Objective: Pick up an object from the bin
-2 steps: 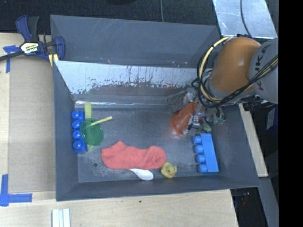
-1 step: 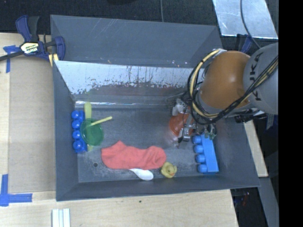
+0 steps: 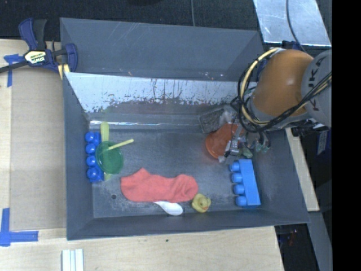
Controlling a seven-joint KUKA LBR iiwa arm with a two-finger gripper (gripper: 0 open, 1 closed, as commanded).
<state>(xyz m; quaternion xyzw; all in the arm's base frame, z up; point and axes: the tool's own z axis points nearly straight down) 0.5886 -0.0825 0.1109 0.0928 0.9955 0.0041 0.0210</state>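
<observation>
Nearest the front wall of the bin [image 3: 169,230] lie a small white piece [image 3: 170,208] and a yellowish lump [image 3: 201,203]. Both touch the front edge of a pink sock-like cloth [image 3: 155,186], which stretches along the floor. To the right, a blue studded building block [image 3: 246,183] lies lengthwise close to the right wall, with a narrow strip of bare floor between. On the left side, a row of blue beads [image 3: 92,157] runs along the left wall. Just beside it are a green disc [image 3: 110,158] and a yellow stick [image 3: 118,145] angled across its top. The middle of the floor is bare and gives the widest open room.

Farther back on the right, an orange-brown rounded thing [image 3: 217,143] sits near the far wall. The gripper [image 3: 234,148] hangs at its right edge, just behind the blue block. Whether it is open or closed cannot be told. Cables crowd the wrist above.
</observation>
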